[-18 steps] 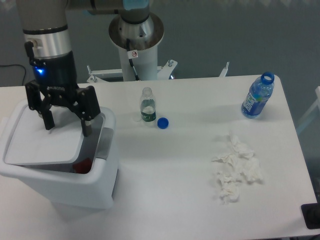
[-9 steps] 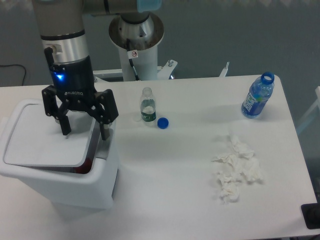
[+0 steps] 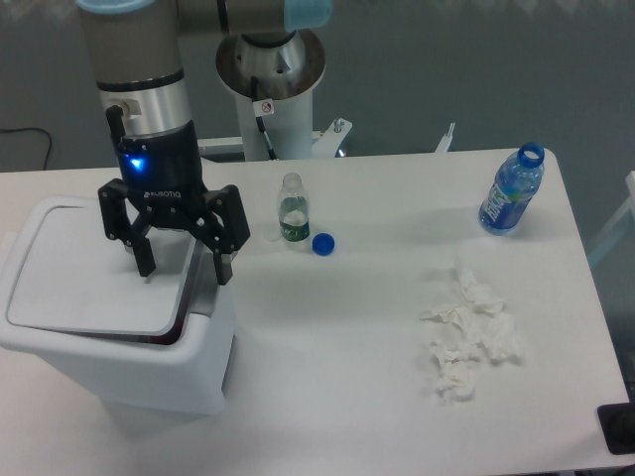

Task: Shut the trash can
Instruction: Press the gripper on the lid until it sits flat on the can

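The trash can (image 3: 149,372) is a large white boxy bin at the left front of the table. Its flat white lid (image 3: 89,273) lies nearly level on top, with a thin dark gap still showing along the front right edge. My gripper (image 3: 186,268) hangs over the can's right rim, fingers spread wide and open, holding nothing. One fingertip (image 3: 148,268) is over the lid, the other (image 3: 222,270) is by the grey latch strip at the can's right edge.
A small clear bottle (image 3: 292,210) stands behind a loose blue cap (image 3: 322,243). A blue-labelled open bottle (image 3: 511,193) stands at the far right. Crumpled white tissues (image 3: 466,332) lie at right front. The robot base (image 3: 271,89) rises behind the table.
My gripper has shifted to the right across the can. The lid has dropped from a tilted, raised position to almost flat, and the red content seen inside is now covered.
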Robot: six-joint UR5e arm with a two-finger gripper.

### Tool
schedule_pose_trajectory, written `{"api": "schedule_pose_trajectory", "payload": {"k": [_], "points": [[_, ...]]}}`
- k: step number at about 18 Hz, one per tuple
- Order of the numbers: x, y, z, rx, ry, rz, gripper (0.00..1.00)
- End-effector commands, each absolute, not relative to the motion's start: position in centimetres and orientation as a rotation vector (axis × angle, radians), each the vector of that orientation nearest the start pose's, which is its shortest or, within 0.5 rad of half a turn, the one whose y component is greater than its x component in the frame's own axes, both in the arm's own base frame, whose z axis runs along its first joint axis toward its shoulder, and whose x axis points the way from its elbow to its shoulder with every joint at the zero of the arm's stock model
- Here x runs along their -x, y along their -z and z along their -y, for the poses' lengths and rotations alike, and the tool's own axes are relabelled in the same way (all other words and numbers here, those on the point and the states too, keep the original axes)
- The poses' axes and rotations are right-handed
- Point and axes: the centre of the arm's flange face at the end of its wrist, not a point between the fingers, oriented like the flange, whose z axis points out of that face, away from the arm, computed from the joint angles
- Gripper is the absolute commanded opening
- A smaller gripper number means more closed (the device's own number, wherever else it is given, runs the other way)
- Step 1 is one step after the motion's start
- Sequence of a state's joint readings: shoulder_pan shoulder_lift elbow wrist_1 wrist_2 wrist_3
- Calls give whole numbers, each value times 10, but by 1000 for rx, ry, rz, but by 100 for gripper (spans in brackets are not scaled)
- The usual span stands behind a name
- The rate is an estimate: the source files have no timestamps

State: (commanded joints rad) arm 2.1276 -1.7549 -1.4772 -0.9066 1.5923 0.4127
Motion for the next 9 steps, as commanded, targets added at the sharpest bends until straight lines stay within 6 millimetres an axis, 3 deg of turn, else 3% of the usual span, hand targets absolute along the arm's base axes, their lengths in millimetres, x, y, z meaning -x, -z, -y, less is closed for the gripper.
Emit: {"api": "schedule_pose_trajectory", "payload": {"k": [9], "points": [[216, -504, -589, 2626, -378, 204, 100]]}}
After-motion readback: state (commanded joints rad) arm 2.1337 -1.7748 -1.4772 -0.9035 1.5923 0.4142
